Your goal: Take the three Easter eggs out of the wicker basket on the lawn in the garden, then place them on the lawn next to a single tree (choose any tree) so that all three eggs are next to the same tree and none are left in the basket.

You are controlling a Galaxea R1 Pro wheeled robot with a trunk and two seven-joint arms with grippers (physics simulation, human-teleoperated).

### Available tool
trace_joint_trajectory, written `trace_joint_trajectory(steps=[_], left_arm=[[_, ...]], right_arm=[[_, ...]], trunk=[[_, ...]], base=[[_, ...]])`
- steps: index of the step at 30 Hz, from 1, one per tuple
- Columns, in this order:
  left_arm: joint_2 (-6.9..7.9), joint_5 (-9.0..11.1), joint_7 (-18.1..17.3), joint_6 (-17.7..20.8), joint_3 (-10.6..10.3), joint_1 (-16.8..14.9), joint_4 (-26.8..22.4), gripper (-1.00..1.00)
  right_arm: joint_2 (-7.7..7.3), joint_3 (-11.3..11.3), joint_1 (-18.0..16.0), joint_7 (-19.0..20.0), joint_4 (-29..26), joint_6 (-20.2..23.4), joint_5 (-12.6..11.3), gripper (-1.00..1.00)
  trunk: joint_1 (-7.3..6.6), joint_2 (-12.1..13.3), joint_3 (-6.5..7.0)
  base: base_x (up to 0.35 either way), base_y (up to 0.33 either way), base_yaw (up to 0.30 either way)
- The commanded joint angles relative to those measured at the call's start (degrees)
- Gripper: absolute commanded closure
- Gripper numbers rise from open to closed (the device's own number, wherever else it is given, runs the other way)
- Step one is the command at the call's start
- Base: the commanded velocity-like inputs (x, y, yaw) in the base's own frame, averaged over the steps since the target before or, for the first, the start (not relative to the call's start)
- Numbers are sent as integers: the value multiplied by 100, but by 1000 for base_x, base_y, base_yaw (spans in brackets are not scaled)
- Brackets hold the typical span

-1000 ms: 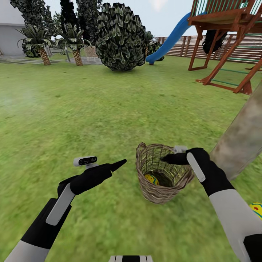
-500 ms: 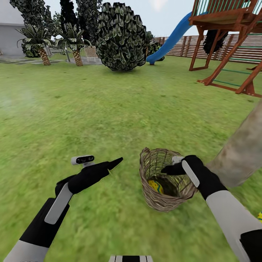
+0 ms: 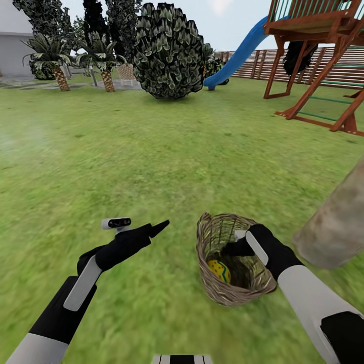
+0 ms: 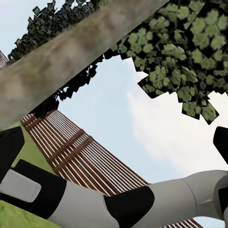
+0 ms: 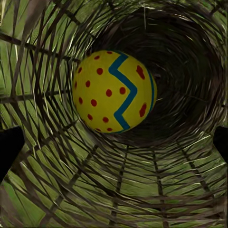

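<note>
The lawn [image 3: 126, 151] was a wide, flat stretch of mottled green grass — it carried everything in sight. The wicker basket [image 3: 222, 293] stood on it near the foreground, tilted, with an Easter egg [image 3: 219, 271] inside. Just to the basket's right, the grey-brown trunk of the tree [image 3: 336, 227] rose from the grass. Farther back stood a round leafy bush [image 3: 169, 50] and — at the right — the wooden play tower [image 3: 318, 55].
</note>
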Motion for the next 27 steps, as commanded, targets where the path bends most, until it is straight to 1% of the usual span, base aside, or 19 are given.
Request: trace_joint_trajectory(steps=[1, 5, 6, 8, 10, 12, 20, 24, 27], left_arm=[[5, 46, 8, 44, -15, -3, 3, -100], [5, 44, 14, 22, -19, -3, 30, -100], [-28, 11, 23, -11, -20, 30, 63, -100], [-33, 39, 34, -32, -20, 95, 127, -100], [-33, 37, 40, -32, -20, 159, 161, -100], [-43, 36, 44, -32, -26, 224, 207, -100], [-47, 35, 50, -32, -29, 234, 240, -100], [-47, 28, 50, -32, -29, 234, 245, -100], [-47, 27, 49, -32, -31, 234, 251, -100]], right_arm=[[-6, 27, -4, 7, -3, 17, 3, -100], [-6, 30, -4, 10, 1, 16, 1, -100], [-40, 63, -37, 43, 34, -17, 34, -100], [-91, 127, -102, 61, 98, -81, 111, -100], [-113, 127, -101, 21, 77, -83, 161, -100], [-178, 193, -65, 36, 13, -122, 234, -100], [-436, 449, -48, 293, -185, -199, 522, -100], [-563, 578, -48, 422, -308, -323, 665, -100], [-565, 674, -48, 518, -316, -419, 761, -100]], trunk=[[2, -2, -5], [2, -2, -5], [2, -2, -5], [2, -2, -5], [2, -2, -5], [2, -2, -5], [2, -2, -5], [2, -2, -5], [2, -2, -5]], base=[[315, 0, 0], [166, 0, 0], [0, 0, 0], [0, 0, 0], [0, 0, 0], [0, 0, 0], [0, 0, 0], [0, 0, 0], [0, 0, 0]])
